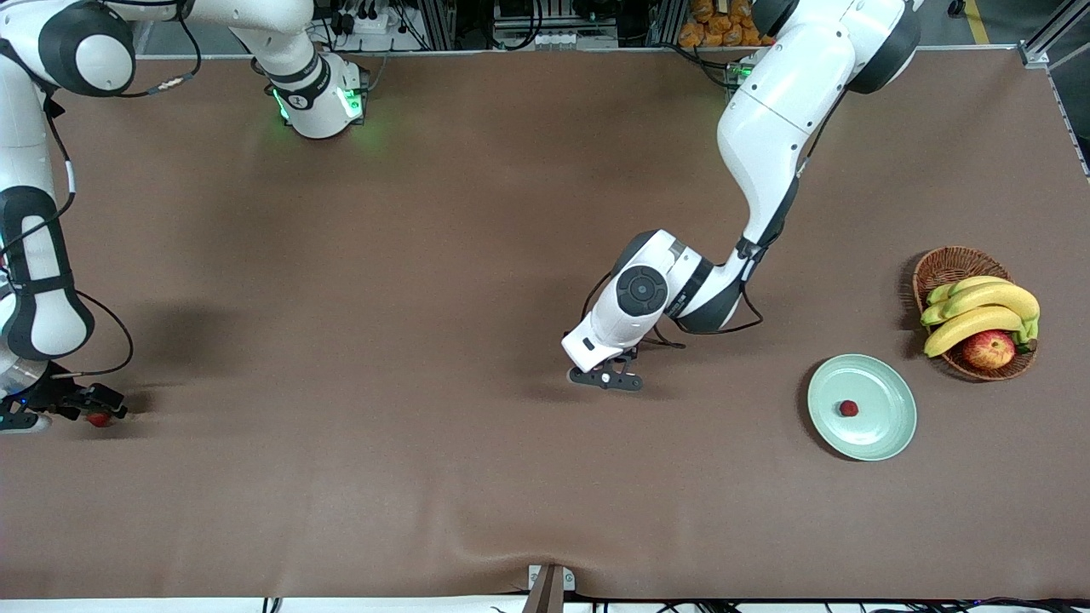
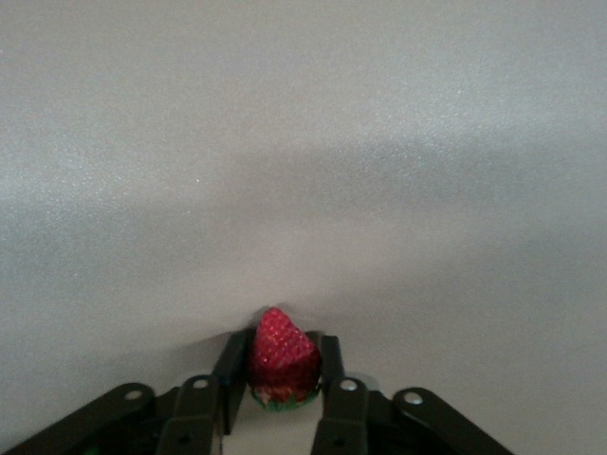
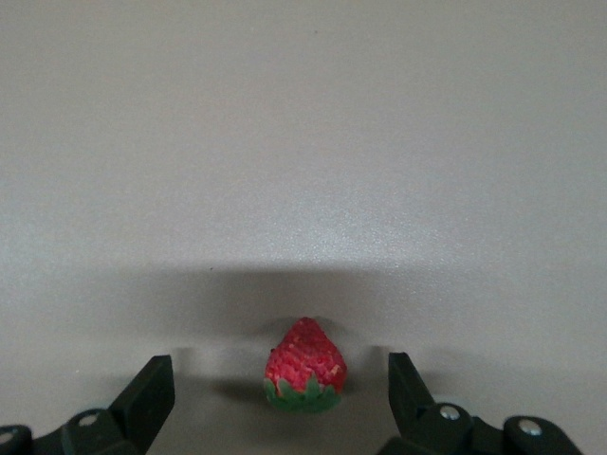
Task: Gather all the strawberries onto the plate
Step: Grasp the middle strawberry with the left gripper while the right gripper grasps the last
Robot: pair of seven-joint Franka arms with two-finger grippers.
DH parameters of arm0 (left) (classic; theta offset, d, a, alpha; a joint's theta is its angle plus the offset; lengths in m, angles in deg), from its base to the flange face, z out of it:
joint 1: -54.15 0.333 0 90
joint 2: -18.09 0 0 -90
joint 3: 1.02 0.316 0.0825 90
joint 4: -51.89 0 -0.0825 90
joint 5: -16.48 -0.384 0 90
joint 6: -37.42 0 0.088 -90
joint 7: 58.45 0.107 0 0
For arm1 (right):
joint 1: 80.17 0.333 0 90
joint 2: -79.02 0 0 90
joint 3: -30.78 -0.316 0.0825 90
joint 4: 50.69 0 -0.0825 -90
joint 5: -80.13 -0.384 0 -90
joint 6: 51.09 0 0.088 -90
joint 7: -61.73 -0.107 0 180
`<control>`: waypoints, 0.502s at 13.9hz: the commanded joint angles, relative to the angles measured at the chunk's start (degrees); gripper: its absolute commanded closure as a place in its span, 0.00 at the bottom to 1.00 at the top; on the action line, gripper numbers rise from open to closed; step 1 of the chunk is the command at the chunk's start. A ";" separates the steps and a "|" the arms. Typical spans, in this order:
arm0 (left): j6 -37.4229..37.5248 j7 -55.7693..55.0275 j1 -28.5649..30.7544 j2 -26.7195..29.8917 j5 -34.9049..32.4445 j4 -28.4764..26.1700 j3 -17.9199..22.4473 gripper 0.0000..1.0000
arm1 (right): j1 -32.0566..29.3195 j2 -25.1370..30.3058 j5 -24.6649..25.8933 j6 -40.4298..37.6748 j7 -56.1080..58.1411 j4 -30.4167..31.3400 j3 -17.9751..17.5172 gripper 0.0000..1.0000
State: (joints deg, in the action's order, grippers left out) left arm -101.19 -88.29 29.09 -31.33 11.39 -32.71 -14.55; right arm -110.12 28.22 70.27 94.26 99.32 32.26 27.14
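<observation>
A brown cloth-covered table (image 1: 426, 255) fills the front view, with racks, cables and some orange items cut off along the top edge. No brand or writing can be read anywhere; the only markings are green lights on the white arm housings at the upper left and upper right of the frame.

The pale mint-green plate (image 1: 886, 434) lies at the lower right of the frame, toward the left arm's end of the table. One strawberry on the plate (image 1: 849, 409) sits near its middle. Just beside the plate, farther from the front camera, a brown wicker basket (image 1: 945, 266) holds bananas (image 1: 983, 311) and a red-yellow apple (image 1: 989, 349).

The left gripper (image 1: 606, 377) is low over the table at the centre of the frame, well apart from the plate. From the front its fingers hide what they carry; the left wrist view shows them drawn narrow and clamped on a strawberry in the left gripper (image 2: 282, 360), pointed end outward and green top toward the wrist.

The right gripper (image 1: 100, 415) is at the left edge of the frame, partly cut off, down at the table. A strawberry at the right gripper (image 1: 100, 419) shows only as a small red spot there. In the right wrist view its fingers (image 3: 152, 396) stand wide on either side of that berry, not touching it; the berry rests on the table.
</observation>
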 commanded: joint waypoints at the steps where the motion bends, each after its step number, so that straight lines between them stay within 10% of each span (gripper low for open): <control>1: -0.25 -1.20 0.19 0.29 -1.94 1.19 0.26 1.00 | -1.17 -0.97 -0.78 0.20 3.10 -1.21 -1.19 0.07; 4: 1.85 1.69 2.82 2.31 -2.12 1.11 0.52 1.00 | -1.43 -0.97 -0.78 0.20 5.47 -1.30 -1.19 0.33; 7: 7.11 3.90 5.89 5.64 -2.03 -0.12 0.52 1.00 | -1.61 -0.97 -0.69 0.20 7.76 -1.65 -1.19 0.92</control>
State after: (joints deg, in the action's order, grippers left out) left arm -97.75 -84.69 33.29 -29.15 10.96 -30.97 -13.97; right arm -110.35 28.05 70.27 94.30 103.73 32.03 27.15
